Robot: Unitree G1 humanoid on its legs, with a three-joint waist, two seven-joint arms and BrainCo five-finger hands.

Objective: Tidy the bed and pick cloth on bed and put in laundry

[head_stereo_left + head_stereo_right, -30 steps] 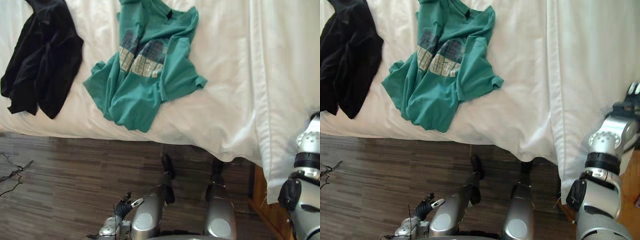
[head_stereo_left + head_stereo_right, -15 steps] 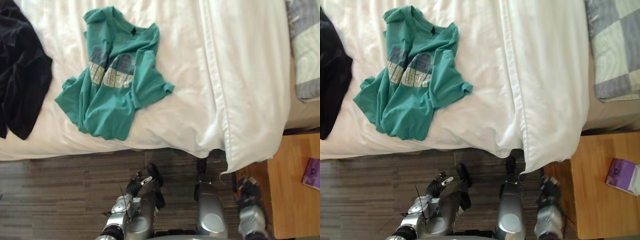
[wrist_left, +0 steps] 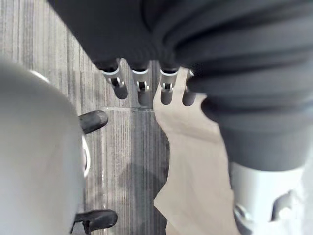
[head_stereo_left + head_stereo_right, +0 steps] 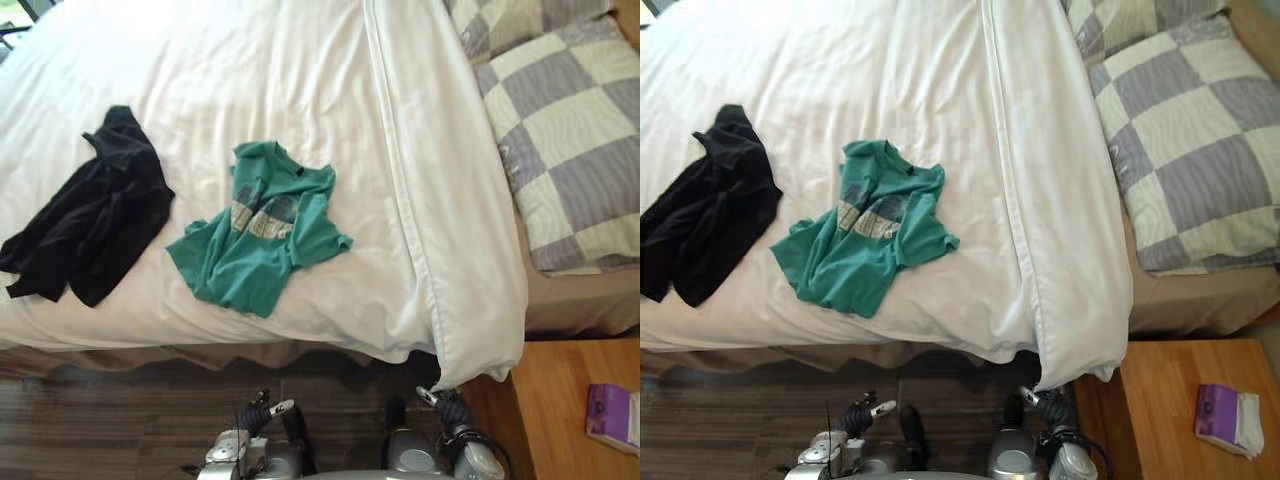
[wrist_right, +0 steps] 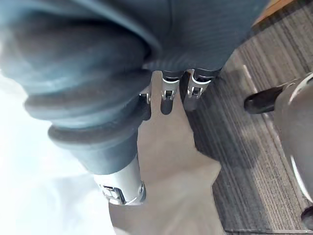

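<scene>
At 7 and 5 o'clock, low over the wood-look floor [image 4: 100,430], the left hand [image 4: 262,415] and right hand [image 4: 440,405] are hanging with fingers loose and straight, gripping nothing. A wooden nightstand [image 4: 550,400] carrying a purple pack [image 4: 610,415] is standing at 4 o'clock. The white duvet [image 4: 300,90] is drooping over the bed [image 4: 585,300] just above the right hand. The green T-shirt [image 4: 262,235] is lying crumpled near centre, the black garment [image 4: 90,235] at 9 o'clock, a checked pillow [image 4: 560,150] at 2. The camera has pulled back since a second ago; the right arm has dropped.
</scene>
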